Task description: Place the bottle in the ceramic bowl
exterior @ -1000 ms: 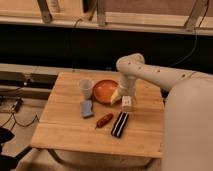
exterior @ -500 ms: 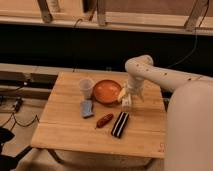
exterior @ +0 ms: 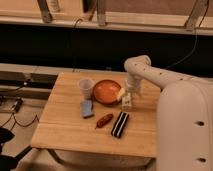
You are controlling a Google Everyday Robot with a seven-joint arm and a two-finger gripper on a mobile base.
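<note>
**Bottle beside the bowl, arm bent over the table**

The robot's white arm (exterior: 150,72) reaches from the right of the frame and bends down at centre, so that its gripper (exterior: 127,100) hangs just right of the ceramic bowl (exterior: 105,91). Approaching from that side keeps the arm off the other items on the table. Whether the gripper is clamped or spread cannot be told.

The bottle (exterior: 121,93), small and clear, is just below and right of the bowl, under the gripper. It appears to be outside the bowl and not down in the orange-red hollow, so the placing is not done. It is not clear whether the bottle is being carried or is resting on the table.

The wooden table (exterior: 65,130) also holds a translucent plastic cup (exterior: 86,87) touching or nearly touching the bowl's left side. A blue-grey pad (exterior: 87,108) lies below the cup, with a reddish-brown item (exterior: 104,120) and a black striped bar (exterior: 119,124) lower in the frame. All of these lie apart from the gripper, and only the cup is near the bowl.
</note>
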